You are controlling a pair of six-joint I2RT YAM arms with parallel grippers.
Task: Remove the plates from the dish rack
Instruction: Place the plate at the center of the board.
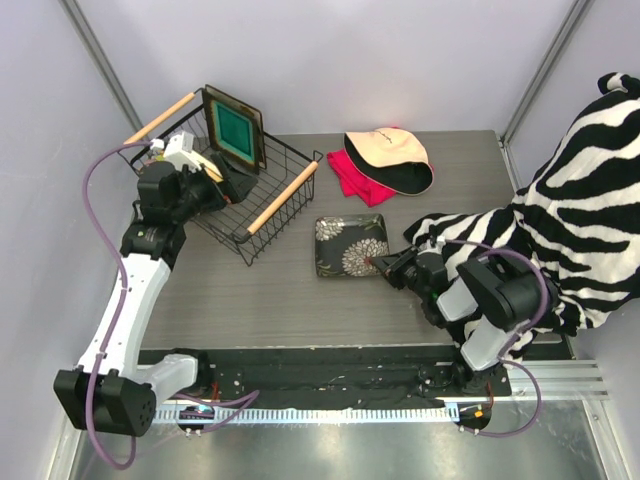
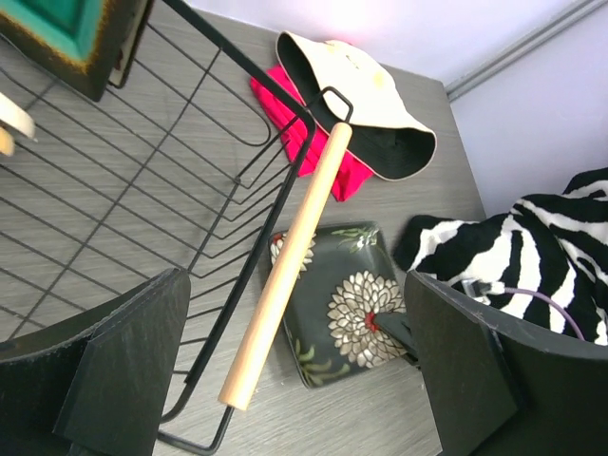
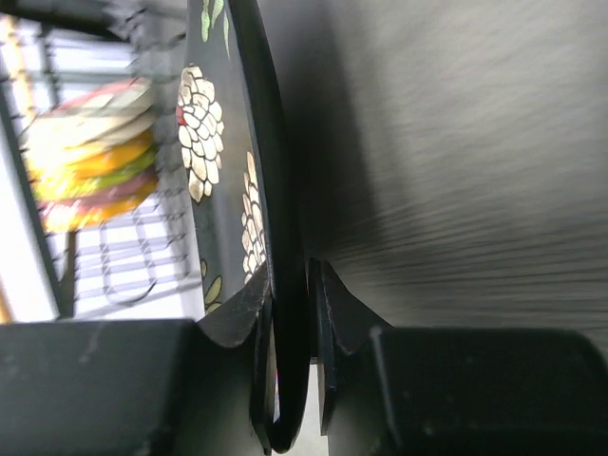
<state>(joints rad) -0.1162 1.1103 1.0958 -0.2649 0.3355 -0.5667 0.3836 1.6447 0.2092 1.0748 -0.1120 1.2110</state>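
Observation:
The black wire dish rack (image 1: 262,205) with two wooden handles stands at the back left. A square plate with a teal centre and dark rim (image 1: 236,126) stands upright in it. A blurred stack of round coloured plates (image 3: 90,142) shows in the right wrist view beside rack wires. A dark square plate with cream flowers (image 1: 345,243) is on the table right of the rack. My right gripper (image 1: 381,266) is shut on its near right rim (image 3: 285,190). My left gripper (image 1: 228,178) is open and empty above the rack, its fingers (image 2: 123,370) wide apart above the rack's right handle (image 2: 285,266).
A cream-and-black cap (image 1: 390,160) lies on a red cloth (image 1: 352,182) at the back centre. A zebra-striped fabric (image 1: 575,210) fills the right side, behind my right arm. Grey walls stand close on both sides.

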